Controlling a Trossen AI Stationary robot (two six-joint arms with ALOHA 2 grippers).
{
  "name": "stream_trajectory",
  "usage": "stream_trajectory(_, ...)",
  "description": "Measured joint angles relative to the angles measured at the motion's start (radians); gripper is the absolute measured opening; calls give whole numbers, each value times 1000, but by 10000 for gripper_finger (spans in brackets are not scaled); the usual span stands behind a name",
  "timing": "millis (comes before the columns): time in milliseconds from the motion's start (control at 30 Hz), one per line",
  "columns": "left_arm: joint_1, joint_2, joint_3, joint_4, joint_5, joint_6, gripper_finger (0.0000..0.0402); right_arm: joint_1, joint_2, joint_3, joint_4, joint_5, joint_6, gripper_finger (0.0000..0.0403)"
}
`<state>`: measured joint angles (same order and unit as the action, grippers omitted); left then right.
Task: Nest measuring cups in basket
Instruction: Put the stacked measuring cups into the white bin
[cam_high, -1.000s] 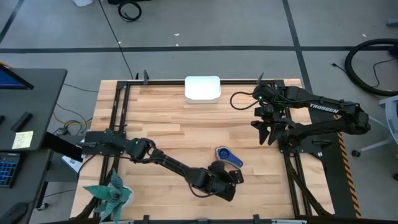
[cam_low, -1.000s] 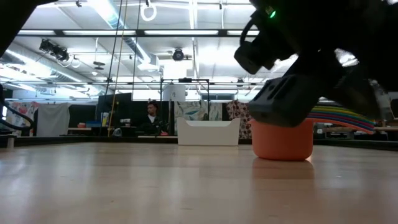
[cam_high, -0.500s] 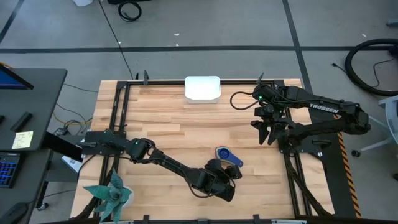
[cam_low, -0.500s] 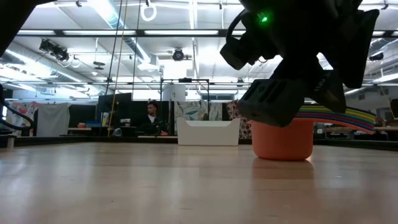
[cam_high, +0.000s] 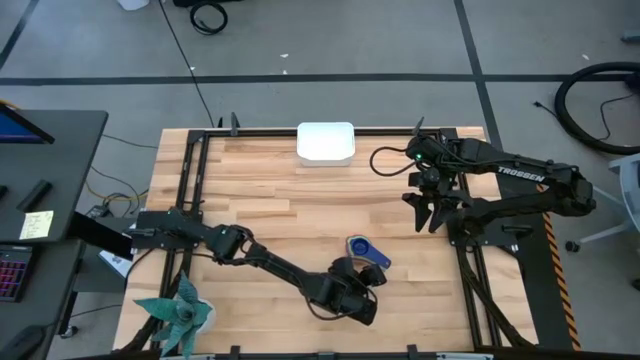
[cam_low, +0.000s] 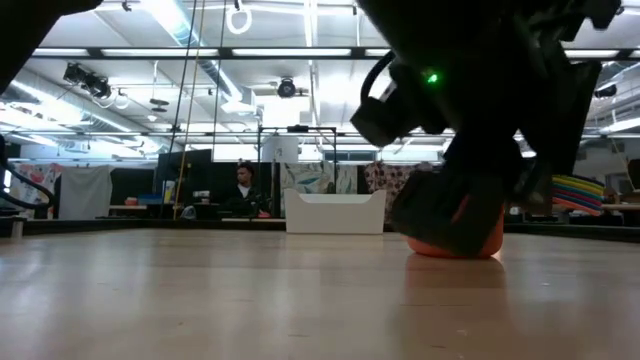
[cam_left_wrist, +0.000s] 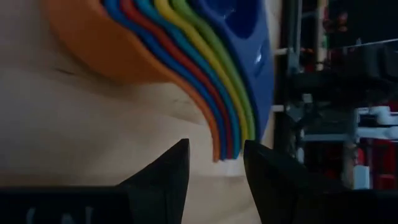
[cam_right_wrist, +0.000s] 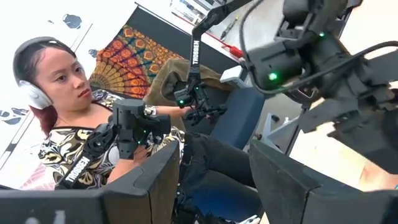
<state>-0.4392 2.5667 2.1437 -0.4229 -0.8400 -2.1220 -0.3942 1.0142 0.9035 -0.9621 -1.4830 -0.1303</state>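
- Your measuring cups (cam_high: 365, 250) sit already stacked one inside another, dark blue on top and orange outermost, on the bench (cam_high: 270, 190) toward 4 o'clock from its centre.
- Their fanned handles (cam_left_wrist: 239, 106) point between the fingers of your left tool (cam_left_wrist: 214, 167), which are spread apart just short of the handle tips.
- From above, that left tool (cam_high: 352, 285) lies at about 7 o'clock of the stack.
- The basket (cam_high: 325, 142) rests at the bench's 12 o'clock edge, well apart from the cups.
- Your right tool (cam_high: 425, 212) waits at 3 o'clock, fingers parted, holding nothing.
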Motion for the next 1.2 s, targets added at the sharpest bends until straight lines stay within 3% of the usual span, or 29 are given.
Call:
stream_trajectory(467, -5, 35, 2, 96, -140, 69, 156, 1, 0, 0, 4, 0, 0, 199)
stream_trajectory(867, -7, 35, 2, 93, -145, 77, 156, 1, 0, 0, 4, 1, 0, 199)
stream_trajectory(1033, -7, 34, 2, 124, -144, 161, 156, 1, 0, 0, 5, 1, 0, 199)
stream_trajectory(1200, -7, 34, 2, 150, -143, 182, 156, 1, 0, 0, 7, 113, 0, 199)
